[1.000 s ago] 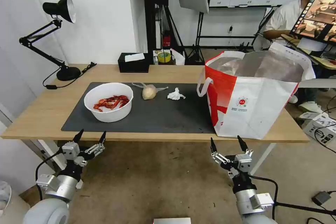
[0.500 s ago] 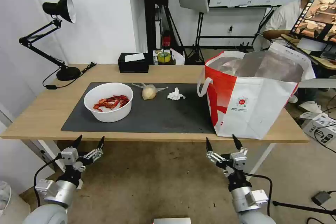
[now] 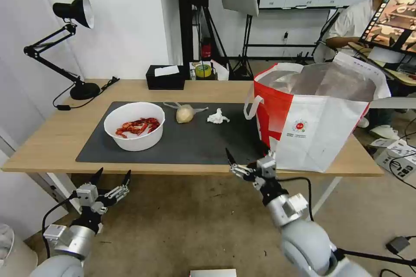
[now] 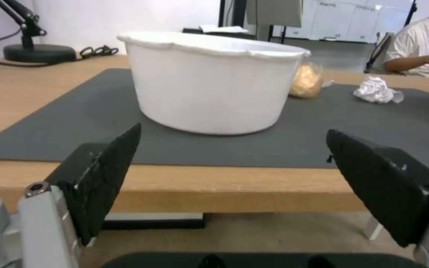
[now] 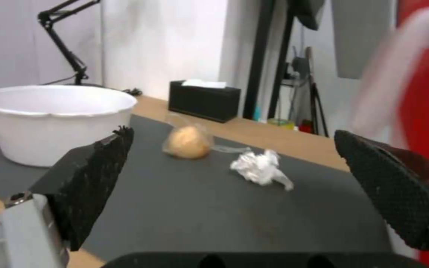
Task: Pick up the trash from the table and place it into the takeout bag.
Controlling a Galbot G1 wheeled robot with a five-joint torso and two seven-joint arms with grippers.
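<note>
On the table [image 3: 52, 138], a dark grey mat [image 3: 195, 143] holds the trash: a white bowl [image 3: 134, 125] of red shells, a clear bag with a beige lump [image 3: 185, 113] and a crumpled white tissue [image 3: 217, 117]. The takeout bag [image 3: 316, 112] stands open at the table's right end. My right gripper [image 3: 245, 156] is open at the table's front edge, just left of the bag, facing the tissue [image 5: 259, 167] and the lump [image 5: 187, 141]. Below the front edge my left gripper [image 3: 113, 174] is open, level with the bowl [image 4: 209, 82].
A black desk lamp [image 3: 73, 13] stands at the table's far left corner. A black tissue box [image 3: 164, 77] sits along the far edge, and a yellow tape roll [image 3: 203, 70] is beyond it. Cables and a small box [image 3: 396, 158] lie on the floor to the right.
My right gripper has risen and swung left, from below the table up to its front edge beside the bag. The left gripper has sunk slightly.
</note>
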